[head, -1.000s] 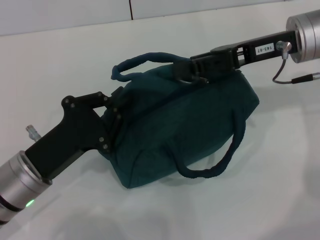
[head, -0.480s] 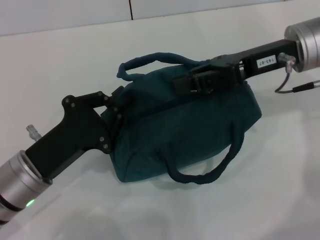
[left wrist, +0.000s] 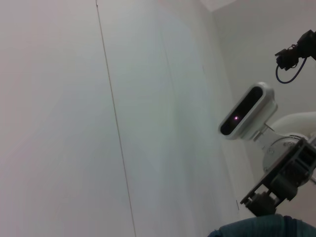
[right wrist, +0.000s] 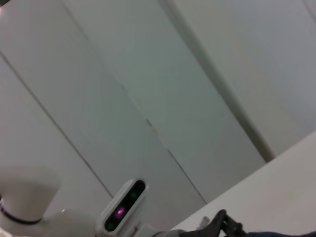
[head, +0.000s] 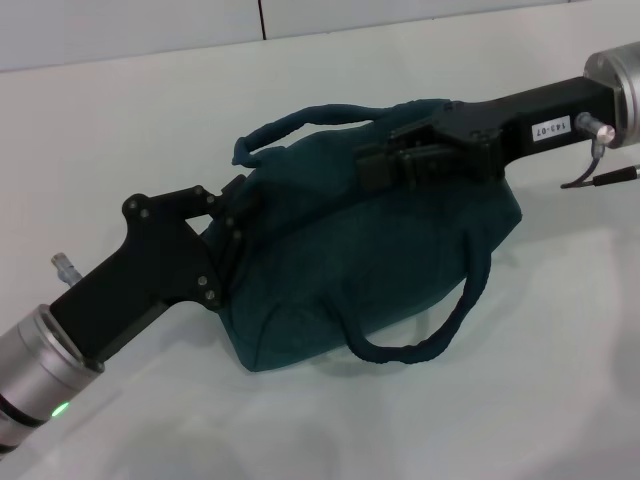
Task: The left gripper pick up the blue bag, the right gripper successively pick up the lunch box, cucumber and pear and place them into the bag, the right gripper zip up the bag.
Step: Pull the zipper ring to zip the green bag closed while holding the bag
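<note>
Nearest the camera, the left gripper (head: 232,235) reaches in from the lower left and presses into the near end of the blue bag (head: 390,260); its fingertips are buried in the fabric, its jaws clamped on it. The bag sits upright on the white table (head: 560,400), looking zipped shut, one padded handle (head: 430,335) looping toward us, the other handle (head: 300,125) arching over the far edge. Farther back, the right gripper (head: 385,165) comes in from the upper right, low across the bag's top ridge. Its jaws are part open at the bag's top seam, though what exactly is between them is hidden.
</note>
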